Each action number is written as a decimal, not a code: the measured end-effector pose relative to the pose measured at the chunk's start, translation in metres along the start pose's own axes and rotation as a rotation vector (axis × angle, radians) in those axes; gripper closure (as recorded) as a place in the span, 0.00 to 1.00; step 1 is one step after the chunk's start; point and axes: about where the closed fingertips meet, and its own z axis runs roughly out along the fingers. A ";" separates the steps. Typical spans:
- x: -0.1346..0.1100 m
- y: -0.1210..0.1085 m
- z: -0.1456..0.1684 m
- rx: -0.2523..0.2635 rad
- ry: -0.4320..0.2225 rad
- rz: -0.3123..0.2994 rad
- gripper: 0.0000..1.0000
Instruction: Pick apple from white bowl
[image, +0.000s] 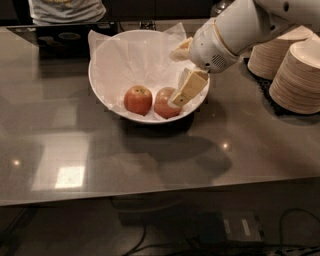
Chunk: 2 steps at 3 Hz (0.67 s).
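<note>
The white bowl (102, 75), lined with crinkled white paper, stands on the grey table at the back centre. Two apples lie at its front. The paler pinkish-red apple (163, 102) is the right one. The deeper red-orange apple (138, 99) lies to its left, close beside it. My gripper (174, 79) reaches in over the bowl's right rim from the right, open. Its lower finger (188, 88) slants down against the right side of the pinkish apple and hides part of it. The upper finger (180, 50) is higher, over the paper lining.
Two tall stacks of beige paper plates (299, 75) stand at the right, close to my arm. A person's torso (65, 7) is behind the table's far edge at the left. The table's front edge runs across the lower view.
</note>
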 end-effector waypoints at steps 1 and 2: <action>0.007 -0.001 0.010 -0.008 0.031 0.008 0.23; 0.015 -0.001 0.020 -0.022 0.045 0.030 0.23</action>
